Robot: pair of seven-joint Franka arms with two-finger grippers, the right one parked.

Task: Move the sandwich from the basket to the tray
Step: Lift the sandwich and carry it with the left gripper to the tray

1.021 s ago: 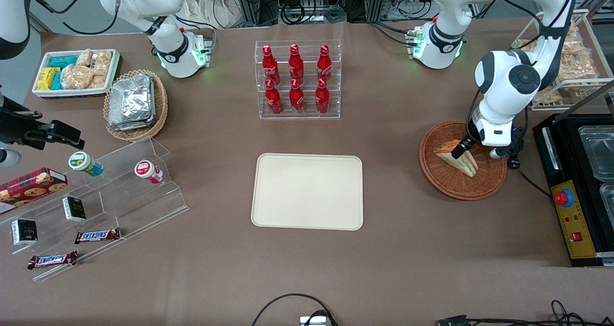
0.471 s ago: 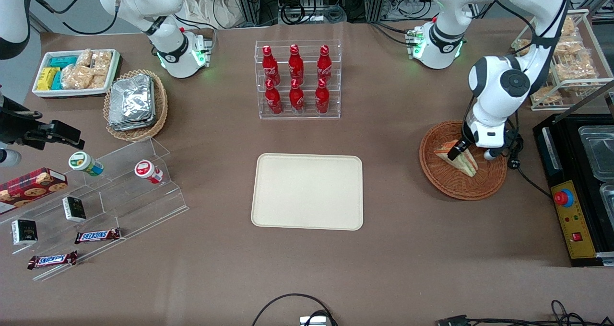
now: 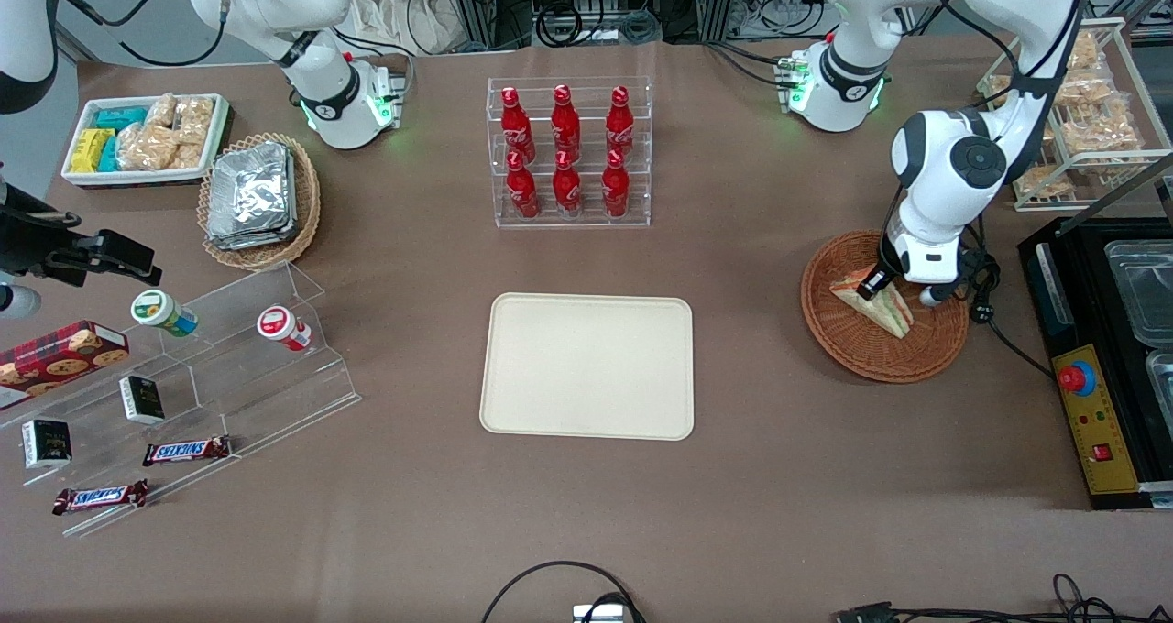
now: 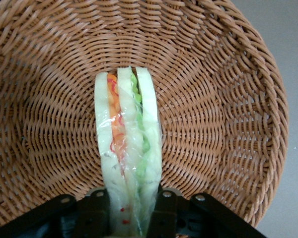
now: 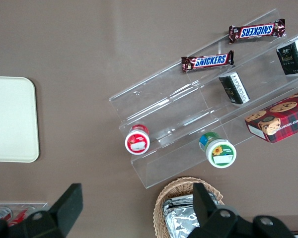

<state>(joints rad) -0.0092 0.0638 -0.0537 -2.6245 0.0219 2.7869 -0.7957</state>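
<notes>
The sandwich (image 3: 882, 306), a white-bread wedge in clear wrap with orange and green filling, lies in the reddish-brown woven basket (image 3: 871, 359) toward the working arm's end of the table. My left gripper (image 3: 873, 284) reaches down into the basket. In the left wrist view the sandwich (image 4: 129, 144) stands on edge over the basket's weave (image 4: 228, 99). The gripper (image 4: 131, 215) is shut on its thick end, with a black finger (image 4: 96, 213) pressed against each bread face. The cream tray (image 3: 586, 366) lies flat and bare at the table's middle, nearer the front camera than the bottle rack.
A clear rack of red bottles (image 3: 568, 151) stands farther back than the tray. A black control box with a red button (image 3: 1090, 403) sits beside the basket at the table's end. A wire rack of snacks (image 3: 1090, 119) is farther back. Acrylic shelves (image 3: 183, 376), a foil-packet basket (image 3: 259, 200) and a white bin (image 3: 142, 137) are toward the parked arm's end.
The left arm's wrist and forearm have shifted a little down and toward the tray's side. The fingers stay at the sandwich, which has hardly moved in the basket.
</notes>
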